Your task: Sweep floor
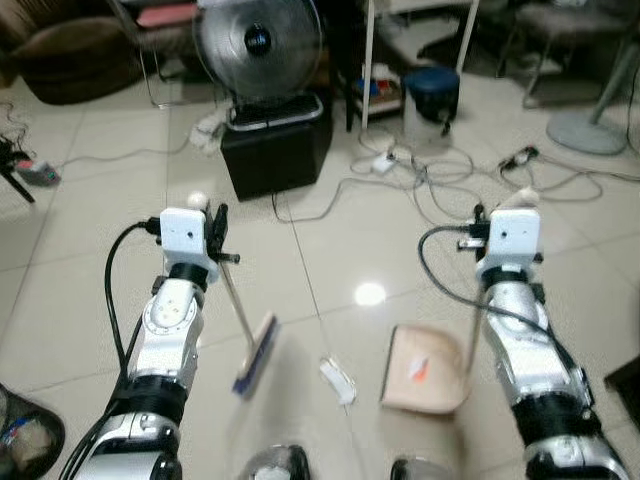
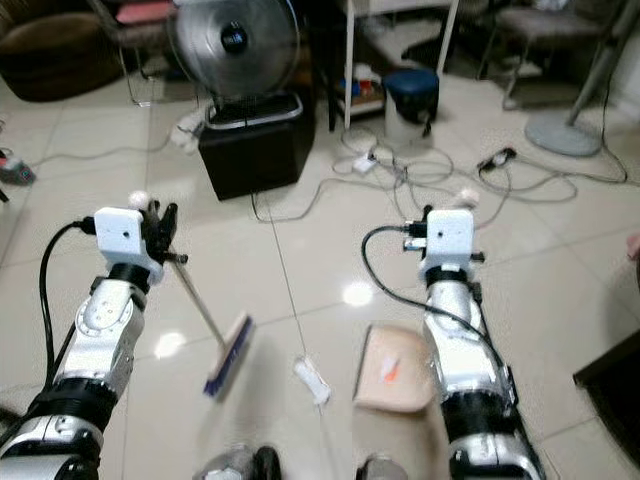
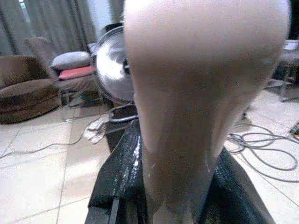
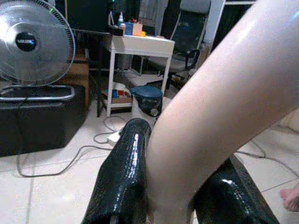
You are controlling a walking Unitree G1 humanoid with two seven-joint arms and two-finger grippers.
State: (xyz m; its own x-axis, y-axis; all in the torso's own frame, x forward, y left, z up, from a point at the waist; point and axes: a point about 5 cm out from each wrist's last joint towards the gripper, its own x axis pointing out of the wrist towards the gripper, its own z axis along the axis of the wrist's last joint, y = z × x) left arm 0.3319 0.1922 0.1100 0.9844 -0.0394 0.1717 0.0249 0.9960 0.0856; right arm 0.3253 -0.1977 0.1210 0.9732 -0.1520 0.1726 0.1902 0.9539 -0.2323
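Over on your left side, your left gripper (image 1: 214,232) is clamping the broom handle (image 3: 196,93), fingers closed tight around its pale top end. From the wrist cam you're seeing the black fingers (image 3: 122,172) pressing on both sides of that handle. The broom (image 1: 254,352) is slanting down and to the right from the claw, with its blue-bristled head sitting on the tile floor (image 1: 90,230) a bit below and inward of your left arm.

Moving toward the middle, a small white scrap of litter (image 1: 338,378) is lying on the tiles between the broom head and the dustpan (image 1: 425,368), near both but touching neither.

On your right, your right gripper (image 1: 484,240) is closing around the dustpan's pale handle (image 4: 219,107), with the fingers (image 4: 122,177) hugging it on either side. The beige pan itself is resting flat on the floor just inside your right forearm, with a little orange bit in it.

Further back, a fan (image 1: 258,45) is standing on a black box (image 1: 277,150), with cables (image 1: 420,180) sprawling across the tiles to its right.
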